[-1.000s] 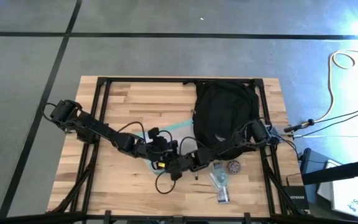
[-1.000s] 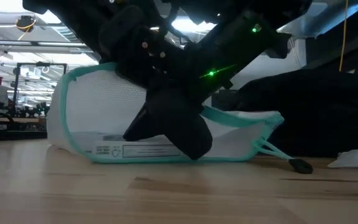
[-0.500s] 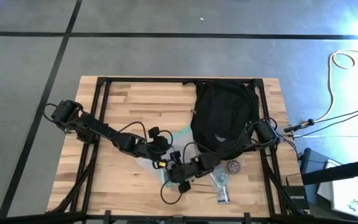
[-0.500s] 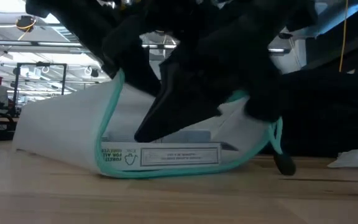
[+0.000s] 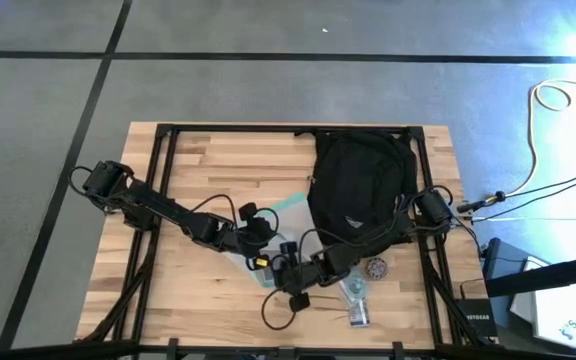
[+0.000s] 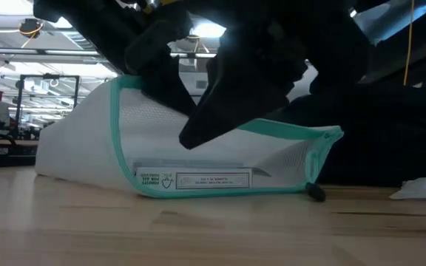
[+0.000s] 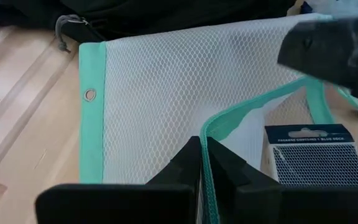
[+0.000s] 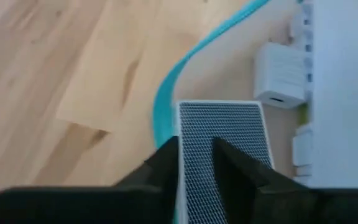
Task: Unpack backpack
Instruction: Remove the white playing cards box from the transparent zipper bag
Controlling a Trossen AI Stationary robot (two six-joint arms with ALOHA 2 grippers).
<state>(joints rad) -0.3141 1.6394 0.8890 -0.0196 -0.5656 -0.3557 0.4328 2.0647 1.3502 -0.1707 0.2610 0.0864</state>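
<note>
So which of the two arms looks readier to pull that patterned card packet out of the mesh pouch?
The right gripper: its fingers already hover over the card packet. The left gripper is busy pinching the pouch's teal edge.

Left end effector [image 7: 201, 163] clamped, right end effector [image 8: 194, 163] opening.

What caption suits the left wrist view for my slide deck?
Left gripper pinches the mesh pouch's teal edge, card box inside, backpack behind.
</note>
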